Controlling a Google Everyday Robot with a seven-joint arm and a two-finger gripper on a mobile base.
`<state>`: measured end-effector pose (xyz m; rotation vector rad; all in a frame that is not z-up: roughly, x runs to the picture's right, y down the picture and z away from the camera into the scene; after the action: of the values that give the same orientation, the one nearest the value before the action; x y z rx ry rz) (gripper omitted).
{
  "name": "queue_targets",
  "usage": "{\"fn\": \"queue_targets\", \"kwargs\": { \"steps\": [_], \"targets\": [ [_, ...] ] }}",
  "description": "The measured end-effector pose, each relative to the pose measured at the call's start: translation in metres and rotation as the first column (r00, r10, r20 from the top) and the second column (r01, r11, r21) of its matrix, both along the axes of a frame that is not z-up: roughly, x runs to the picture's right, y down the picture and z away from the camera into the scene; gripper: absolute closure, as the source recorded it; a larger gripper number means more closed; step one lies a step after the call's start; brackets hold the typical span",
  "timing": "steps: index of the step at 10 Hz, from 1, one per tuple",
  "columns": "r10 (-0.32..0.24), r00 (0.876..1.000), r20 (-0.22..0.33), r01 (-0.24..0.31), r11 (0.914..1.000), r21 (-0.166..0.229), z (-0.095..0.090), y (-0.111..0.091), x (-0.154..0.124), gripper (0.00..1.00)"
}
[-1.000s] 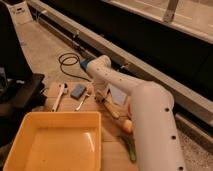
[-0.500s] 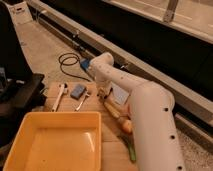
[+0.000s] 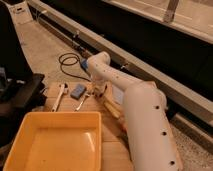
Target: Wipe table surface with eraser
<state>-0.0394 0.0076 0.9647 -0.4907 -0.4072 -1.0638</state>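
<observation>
The jaws, state impossible to tell, hang over the light brown plank table surface [image 3: 111,147] beside the blue-grey pad [image 3: 77,91].

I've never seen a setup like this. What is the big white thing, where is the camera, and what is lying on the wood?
The big white thing is a robot arm on a mobile base. A single camera looks down along it; where it is mounted is not known. The arm bends and comes down to the wooden table surface. Its gripper is low over the table, just right of a blue-grey pad. A pale long tool, a slim metal utensil and a big yellow tub also lie there. A black cable is on the floor beyond. The arm hides whether the gripper holds anything.
</observation>
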Motion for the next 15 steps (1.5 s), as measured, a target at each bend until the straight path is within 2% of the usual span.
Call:
{"fn": "queue_targets", "kwargs": {
  "steps": [1, 3, 5, 7, 9, 11, 12, 15],
  "targets": [
    [-0.001, 1.0, 0.011, 0.001, 1.0, -0.004, -0.002, 0.004, -0.004, 0.98],
    [-0.006, 1.0, 0.023, 0.007, 0.9998, -0.02, -0.017, 0.015, -0.012, 0.98],
    [-0.006, 1.0, 0.013, 0.006, 0.9991, -0.042, -0.033, 0.028, -0.009, 0.98],
    [0.005, 1.0, -0.008, -0.006, 0.9975, -0.071, -0.042, 0.038, -0.002, 0.98],
    [0.057, 0.997, -0.042, -0.06, 0.9947, -0.083, -0.039, 0.039, 0.027, 0.98],
    [0.094, 0.994, -0.058, -0.099, 0.9917, -0.083, -0.029, 0.033, 0.036, 0.98],
    [0.11, 0.992, -0.059, -0.115, 0.9906, -0.075, -0.018, 0.024, 0.04, 0.98],
    [0.088, 0.996, -0.031, -0.09, 0.9937, -0.067, -0.004, 0.011, 0.023, 0.98]
  ]
}}
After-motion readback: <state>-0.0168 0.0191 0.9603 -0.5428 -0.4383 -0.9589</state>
